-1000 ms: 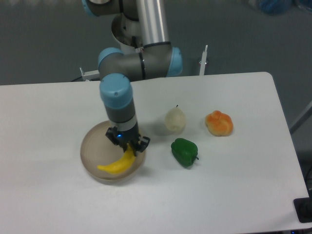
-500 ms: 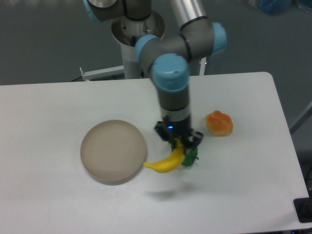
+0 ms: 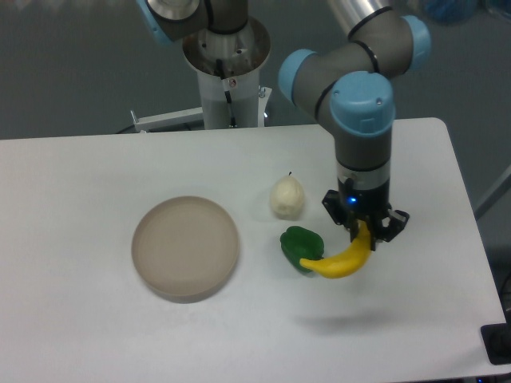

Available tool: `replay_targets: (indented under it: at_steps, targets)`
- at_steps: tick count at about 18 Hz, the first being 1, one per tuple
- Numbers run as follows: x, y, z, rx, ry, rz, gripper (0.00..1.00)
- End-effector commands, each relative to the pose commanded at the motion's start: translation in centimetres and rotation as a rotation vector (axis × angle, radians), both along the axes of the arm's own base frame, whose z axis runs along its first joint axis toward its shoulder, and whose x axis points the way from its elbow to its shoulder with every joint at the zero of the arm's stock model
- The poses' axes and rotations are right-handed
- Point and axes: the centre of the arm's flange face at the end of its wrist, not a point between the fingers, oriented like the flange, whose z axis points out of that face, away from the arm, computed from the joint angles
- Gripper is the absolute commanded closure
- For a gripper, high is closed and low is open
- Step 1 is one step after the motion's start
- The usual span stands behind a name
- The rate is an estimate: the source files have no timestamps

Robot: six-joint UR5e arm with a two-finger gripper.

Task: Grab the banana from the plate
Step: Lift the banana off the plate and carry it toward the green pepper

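My gripper (image 3: 366,229) is shut on the upper end of the bright yellow banana (image 3: 344,259) and holds it in the air over the right part of the table. The banana hangs down to the left, its lower tip in front of the green pepper (image 3: 299,246). The round tan plate (image 3: 185,246) lies empty at the left, well apart from the gripper.
A pale cream pear (image 3: 287,197) stands between the plate and the gripper. The green pepper lies just below the pear. The arm's base column (image 3: 230,76) stands behind the table. The table's right edge (image 3: 467,215) is close to the gripper.
The gripper has carried the banana up off the plate and far to the right, past the pepper. It now hides the orange object that showed at the right.
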Motion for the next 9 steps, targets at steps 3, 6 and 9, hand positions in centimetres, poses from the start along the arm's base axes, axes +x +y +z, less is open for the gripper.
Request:
replay_targets:
  at_steps: [3, 6, 9]
  targets:
    - [-0.7, 0.5, -0.2, 0.005, 0.006, 0.002, 0.62]
    - [-1.4, 0.4, -0.2, 0.006, 0.011, 0.009, 0.62]
    - [-1.6, 0.3, 0.0, 0.011, 0.013, 0.011, 0.62]
